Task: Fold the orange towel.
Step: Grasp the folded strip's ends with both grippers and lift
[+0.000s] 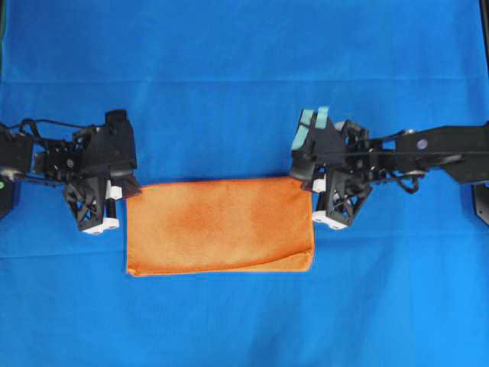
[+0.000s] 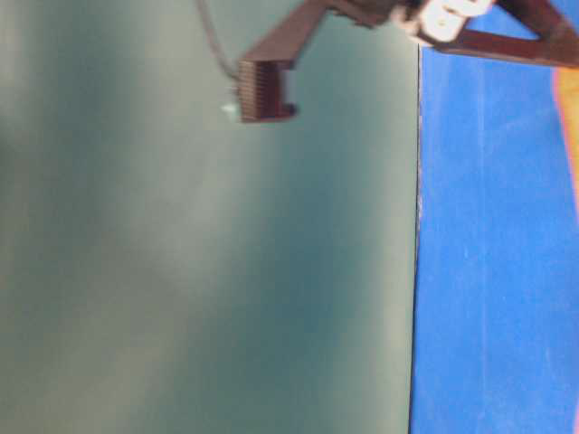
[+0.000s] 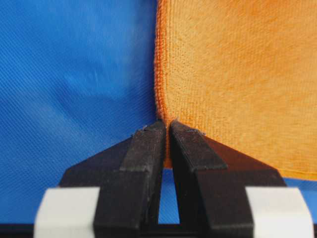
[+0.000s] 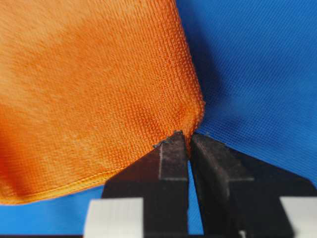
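Left gripper (image 3: pixel 166 130) pinched onto the orange towel (image 1: pixel 220 225) at its upper-left corner, right gripper (image 4: pixel 187 140) clamped on the upper-right corner, towel a flat folded rectangle mid-table, hemmed edges, blue cloth (image 1: pixel 229 69) open all around

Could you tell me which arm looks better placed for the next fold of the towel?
Neither alone: the left gripper and right gripper are each shut on a top corner of the orange towel, so both seem equally placed.
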`<state>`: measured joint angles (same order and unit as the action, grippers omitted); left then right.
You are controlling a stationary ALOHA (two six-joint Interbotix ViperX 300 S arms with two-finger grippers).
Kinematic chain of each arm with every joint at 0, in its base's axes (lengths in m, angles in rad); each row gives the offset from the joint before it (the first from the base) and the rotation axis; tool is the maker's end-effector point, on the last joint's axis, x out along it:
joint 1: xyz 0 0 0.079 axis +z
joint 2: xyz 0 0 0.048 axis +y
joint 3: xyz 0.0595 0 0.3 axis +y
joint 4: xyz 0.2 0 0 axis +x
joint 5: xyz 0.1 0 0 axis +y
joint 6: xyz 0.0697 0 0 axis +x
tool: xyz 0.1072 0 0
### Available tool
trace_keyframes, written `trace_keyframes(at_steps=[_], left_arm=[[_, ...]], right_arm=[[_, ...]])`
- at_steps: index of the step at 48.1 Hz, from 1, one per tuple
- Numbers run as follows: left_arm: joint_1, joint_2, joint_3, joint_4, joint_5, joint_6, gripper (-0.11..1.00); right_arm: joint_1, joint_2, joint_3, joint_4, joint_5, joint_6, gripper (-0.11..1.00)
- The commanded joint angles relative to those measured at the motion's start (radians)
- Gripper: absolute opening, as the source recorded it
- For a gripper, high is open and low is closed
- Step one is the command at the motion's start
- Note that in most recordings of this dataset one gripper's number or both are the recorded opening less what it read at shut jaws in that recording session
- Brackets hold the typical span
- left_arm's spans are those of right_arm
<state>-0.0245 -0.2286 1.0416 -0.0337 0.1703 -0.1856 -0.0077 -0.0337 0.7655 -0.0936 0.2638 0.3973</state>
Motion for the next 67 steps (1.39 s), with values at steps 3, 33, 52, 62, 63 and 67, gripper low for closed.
trace_keyframes(at_steps=[3,33,52,62,63,67], left_arm=[[-0.011,-0.118,-0.055,0.003,0.101,0.0,0.03],[-0.014,-0.449,-0.046,0.003,0.147,-0.005,0.03],[-0.104,-0.287,-0.104,0.008,-0.087,0.032,0.03],[-0.156,-0.104,-0.236,0.009,-0.207,0.16,0.03],[-0.16,-0.084,-0.252,0.008,-0.216,0.172,0.03],[-0.164,-0.011,-0.319,0.009,-0.241,0.216,0.03]], right_arm=[[0.009,-0.104,-0.044,-0.008,0.094,0.0,0.06],[0.025,-0.284,-0.127,-0.117,0.278,0.018,0.05],[-0.147,-0.265,-0.127,-0.276,0.278,0.103,0.05],[-0.273,-0.222,-0.161,-0.365,0.261,0.103,0.05],[-0.291,-0.216,-0.167,-0.377,0.256,0.103,0.05],[-0.333,-0.201,-0.189,-0.405,0.245,0.098,0.05]])
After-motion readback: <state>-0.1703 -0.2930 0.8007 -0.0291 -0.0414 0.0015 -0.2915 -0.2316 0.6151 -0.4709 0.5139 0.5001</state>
